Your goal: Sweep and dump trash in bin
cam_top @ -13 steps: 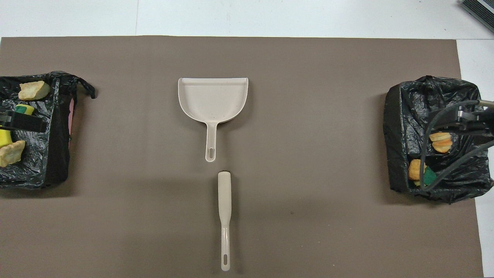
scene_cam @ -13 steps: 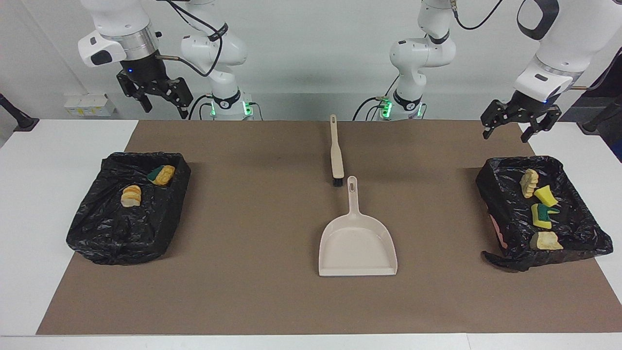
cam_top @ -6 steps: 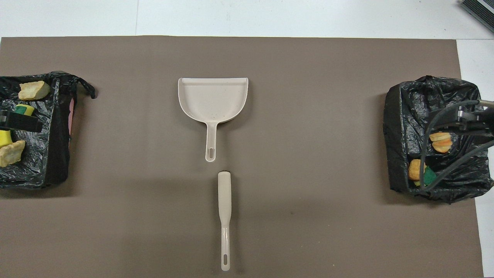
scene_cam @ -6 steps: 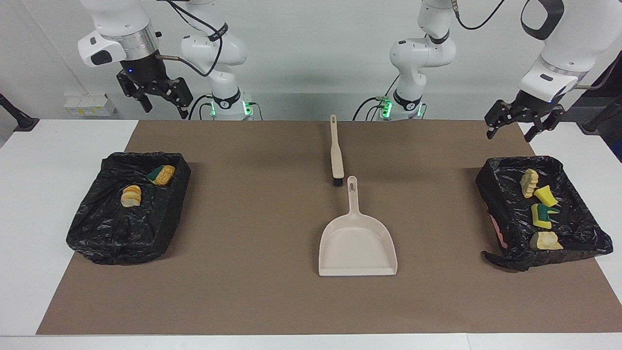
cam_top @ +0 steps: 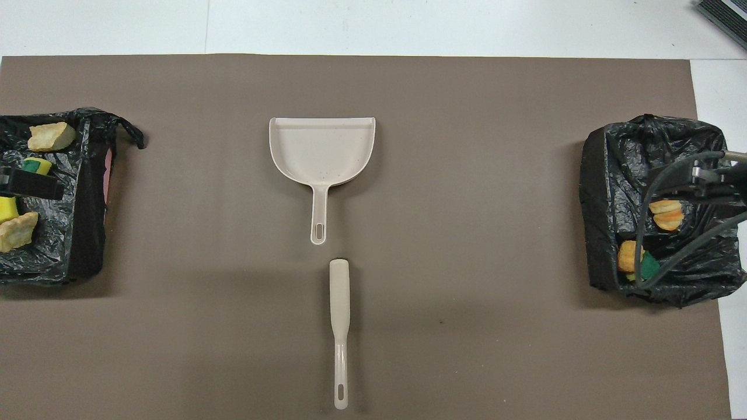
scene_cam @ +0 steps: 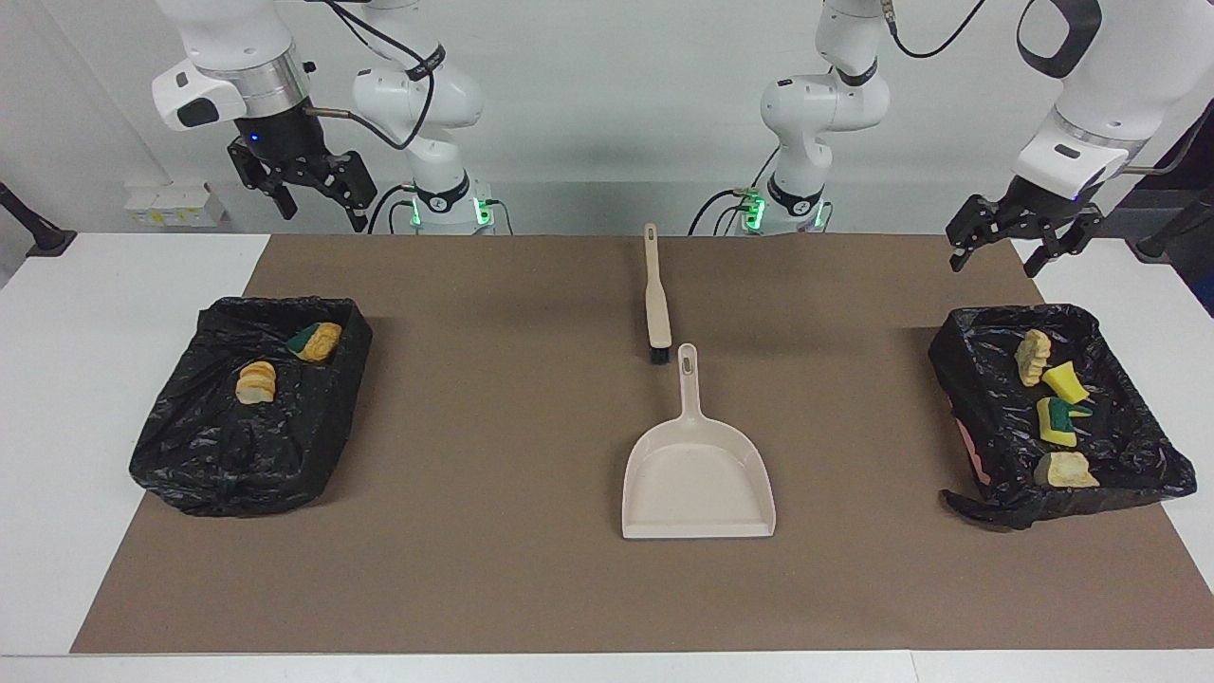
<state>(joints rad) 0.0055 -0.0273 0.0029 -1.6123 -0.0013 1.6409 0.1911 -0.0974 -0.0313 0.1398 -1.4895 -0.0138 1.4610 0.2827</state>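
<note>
The trash lies in two black-lined bins. The bin [scene_cam: 237, 474] at the right arm's end holds a bread-like lump [scene_cam: 255, 382] and a sponge scrap [scene_cam: 316, 341]. The bin [scene_cam: 967, 379] at the left arm's end holds several scraps, among them a yellow sponge piece [scene_cam: 1065, 381] and a tan chunk [scene_cam: 1067, 470]. A beige dustpan [scene_cam: 697, 465] and brush [scene_cam: 654, 294] lie mid-mat, the brush nearer the robots. My right gripper [scene_cam: 322, 216] hangs open and empty, high over its bin's end of the table. Open and empty too, my left gripper [scene_cam: 994, 261] is raised by the other bin.
A brown mat [scene_cam: 493, 569] covers most of the white table. In the overhead view the dustpan [cam_top: 321, 151] and brush [cam_top: 339, 315] lie in line, the dustpan's handle end almost meeting the brush's head. The right arm's cable [cam_top: 659, 233] crosses over its bin.
My left gripper has shifted a little from a second ago. The right gripper, dustpan, brush and trash have not moved.
</note>
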